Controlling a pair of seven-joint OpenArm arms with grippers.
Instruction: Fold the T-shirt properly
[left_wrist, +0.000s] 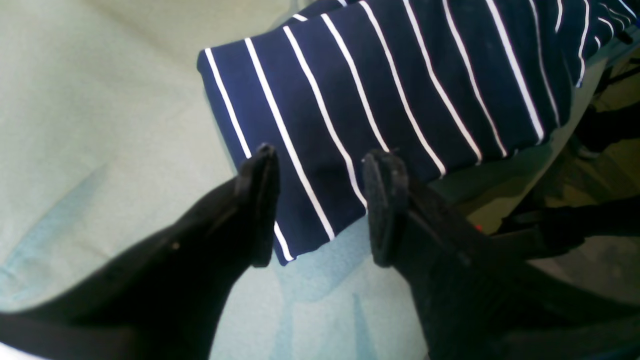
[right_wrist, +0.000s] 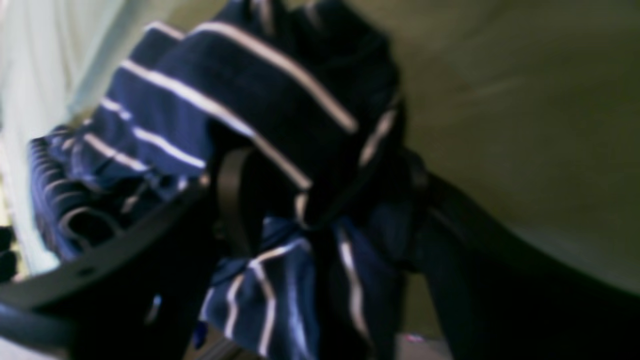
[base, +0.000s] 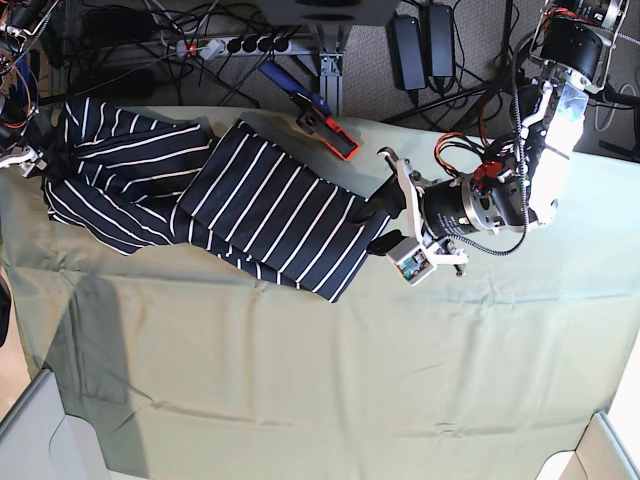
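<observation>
The navy T-shirt (base: 250, 200) with white stripes lies stretched in a long band across the back of the olive-green table cloth (base: 320, 370). My left gripper (base: 385, 215) is at the shirt's right end. In the left wrist view it (left_wrist: 320, 200) is open, with its fingers (left_wrist: 260, 200) on either side of the shirt's corner (left_wrist: 350, 100), which lies flat on the cloth. My right gripper (base: 22, 160) is at the shirt's left end. In the blurred right wrist view it (right_wrist: 310, 210) is part open, with bunched striped fabric (right_wrist: 240, 80) between its fingers.
An orange and blue tool (base: 322, 122) lies at the table's back edge by the shirt. A power strip (base: 235, 45) and cables lie on the floor behind. Grey bins (base: 40, 430) stand at both front corners.
</observation>
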